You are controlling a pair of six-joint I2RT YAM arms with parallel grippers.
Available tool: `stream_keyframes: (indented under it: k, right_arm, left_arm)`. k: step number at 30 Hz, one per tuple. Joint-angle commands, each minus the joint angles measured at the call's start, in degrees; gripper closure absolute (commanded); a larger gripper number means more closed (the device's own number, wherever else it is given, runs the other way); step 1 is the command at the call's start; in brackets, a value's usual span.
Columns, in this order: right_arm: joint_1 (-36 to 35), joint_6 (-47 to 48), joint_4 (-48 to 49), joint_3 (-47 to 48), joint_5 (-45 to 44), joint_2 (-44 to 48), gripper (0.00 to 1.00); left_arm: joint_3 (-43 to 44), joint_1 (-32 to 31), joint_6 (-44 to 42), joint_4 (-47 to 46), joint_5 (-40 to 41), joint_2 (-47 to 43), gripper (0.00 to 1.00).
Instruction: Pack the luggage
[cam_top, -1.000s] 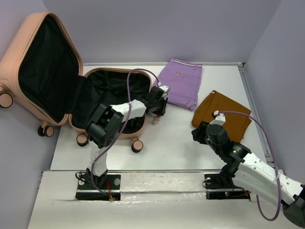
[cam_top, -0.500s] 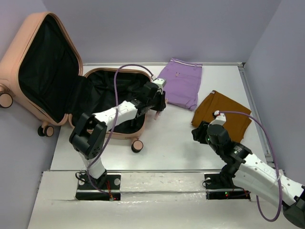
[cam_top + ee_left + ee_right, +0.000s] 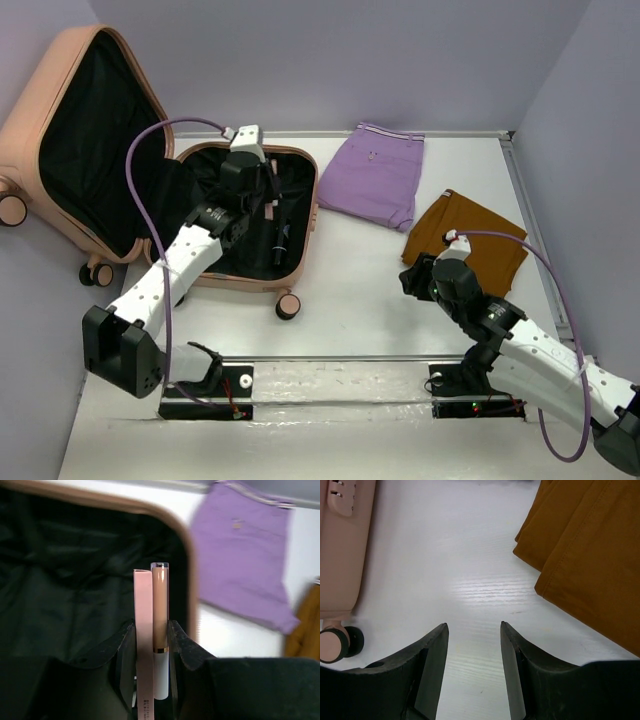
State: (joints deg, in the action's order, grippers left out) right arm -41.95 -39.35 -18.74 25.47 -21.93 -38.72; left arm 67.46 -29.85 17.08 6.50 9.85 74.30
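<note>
The luggage (image 3: pixel 28 125) lies open in the upper left of the top view, its lid raised and its base flat on the worktop (image 3: pixel 360 290). The left fingers (image 3: pixel 125 645) hang over the black-lined base, close to its rim, pinching a slim pink box (image 3: pixel 144 610) and a peach tube (image 3: pixel 160 605) side by side. Only the left wrist view shows these two clearly; from above the pink box can just be made out. The right fingers (image 3: pixel 432 655) stand spread over bare worktop, well apart from the luggage. The right wrist view shows a luggage wheel (image 3: pixel 340 642) at lower left and a brown garment (image 3: pixel 590 545) at upper right. A purple garment (image 3: pixel 380 180) lies just right of the luggage.
</note>
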Motion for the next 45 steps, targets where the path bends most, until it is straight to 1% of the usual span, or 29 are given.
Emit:
stream_keyframes:
  k: [1, 2, 3, 5, 6, 7, 8, 11, 15, 16, 18, 19, 20, 21, 22, 23, 25, 26, 27, 28, 29, 30, 32, 34, 35, 37, 38, 43, 45]
  right_arm:
    - [0.21, 0.86, 3.36, 2.74, 1.19, 0.22, 0.48]
    - [0.21, 1.12, 3.27, 2.91, 1.19, 0.22, 0.48]
    - [0.21, 1.21, 3.1, 3.09, 1.19, 0.48, 0.48]
    - [0.21, 1.21, 1.88, 3.61, 0.75, 0.75, 0.48]
    - [0.21, 1.21, 1.17, 4.23, -0.29, 0.84, 0.48]
    - [0.21, 1.3, 0.21, 4.58, -0.82, 0.75, 0.48]
    - [0.21, 1.3, -0.24, 5.45, -1.35, 0.66, 0.47]
    - [0.21, 1.65, -2.52, 7.3, -4.69, -0.56, 0.45]
    - [2.48, 2.52, -4.02, 10.47, -9.09, -3.55, 0.39]
    - [3.54, 2.88, -4.46, 11.87, -8.74, -4.34, 0.35]
    - [7.57, 3.58, -4.72, 13.28, -8.3, -6.09, 0.32]
    - [9.42, 4.19, -4.72, 14.42, -7.87, -6.63, 0.27]
    - [14.66, 4.81, -4.72, 15.21, -7.08, -7.15, 0.25]
    - [17.84, 5.51, -4.72, 16.0, -3.59, -8.38, 0.23]
    - [21.0, 6.39, -4.72, 17.58, -1.47, -8.65, 0.21]
    - [27.47, 6.57, -4.64, 18.29, 0.21, -9.0, 0.19]
    - [34.19, 6.75, -3.76, 19.52, 5.83, -10.84, 0.15]
    - [40.75, 6.75, -3.5, 20.22, 7.68, -11.81, 0.13]
    - [44.03, 6.66, -3.15, 20.49, 12.13, -13.04, 0.11]
    - [47.02, 5.88, -2.45, 20.49, 13.83, -15.4, 0.08]
    - [49.92, 5.35, -2.09, 19.97, 15.15, -16.46, 0.06]
    - [55.35, 4.9, -1.74, 19.62, 18.39, -17.35, 0.05]
    - [59.42, 3.15, -0.69, 18.3, 18.95, -18.67, 0.0]
    - [62.68, 2.62, 0.02, 16.72, 19.13, -19.02, 0.0]
    - [65.22, 2.18, 0.28, 16.28, 18.95, -19.37, 0.0]
    - [67.17, 2.09, 0.46, 15.4, 17.38, -21.13, 0.0]
    - [69.79, 2.35, 1.07, 15.05, 18.06, -23.22, 0.0]
    - [75.26, 4.28, 4.49, 13.73, 25.87, -29.74, 0.0]
    - [75.26, 5.34, 4.85, 14.69, 25.89, -31.76, 0.0]
  left_arm:
    - [-5.05, 6.37, 3.57, 4.57, 8.26, 1.72, 0.83]
    - [-5.32, 7.94, 4.18, 4.14, 9.22, 2.59, 0.8]
    - [-5.5, 8.57, 4.97, 3.96, 9.83, 2.78, 0.68]
    - [-5.32, 9.62, 5.94, 3.69, 10.72, 3.65, 0.52]
    - [-5.32, 9.72, 6.21, 3.43, 10.55, 3.66, 0.38]
    - [-5.41, 9.81, 6.56, 2.65, 9.76, 3.48, 0.31]
    - [-5.41, 9.81, 6.82, 2.2, 8.88, 3.22, 0.18]
    - [-5.67, 9.54, 7.53, 0.36, 5.63, 1.55, 0.09]
    - [-4.54, 5.78, 6.65, -0.17, 6.85, -1.09, 0.04]
    - [-3.66, 3.33, 6.65, 0.17, 7.55, -1.44, 0.03]
    - [-3.04, 0.68, 7.26, 0.0, 6.86, -2.32, 0.03]
    - [-2.6, -3.51, 7.35, -0.87, 6.94, -2.32, 0.03]
    - [-2.25, -5.99, 7.7, -0.96, 7.03, -1.89, 0.03]
    - [-2.07, -8.45, 8.31, -1.66, 6.07, -1.36, 0.03]
    - [-1.64, -12.83, 8.67, -3.15, 4.23, 0.3, 0.03]
    - [-1.54, -14.78, 9.19, -4.12, 3.08, 1.27, 0.03]
    - [-2.42, -17.69, 10.86, -9.02, -1.56, 3.21, 0.03]
    - [-2.6, -19.53, 11.74, -10.36, -5.33, 5.57, 0.02]
    - [-3.03, -20.16, 12.79, -12.11, -7.19, 6.81, 0.02]
    - [-3.47, -20.69, 13.76, -15.09, -11.91, 9.95, 0.01]
    - [-3.04, -21.47, 14.55, -15.64, -13.52, 11.81, 0.01]
    - [-2.25, -21.83, 14.99, -16.69, -15.71, 13.48, 0.01]
    - [-1.2, -22.71, 15.87, -19.85, -19.94, 18.67, 0.01]
    - [2.03, -23.59, 16.14, -21.09, -22.31, 22.71, 0.01]
    - [3.54, -23.85, 16.14, -21.18, -24.68, 27.25, 0.01]
    - [7.13, -24.47, 16.14, -21.27, -25.4, 31.15, 0.01]
    - [8.2, -24.56, 16.14, -21.44, -25.84, 34.56, 0.01]
    - [13.82, -24.56, 15.35, -21.36, -24.35, 41.61, 0.01]
    - [15.85, -24.47, 15.35, -20.83, -25.31, 45.39, 0.01]
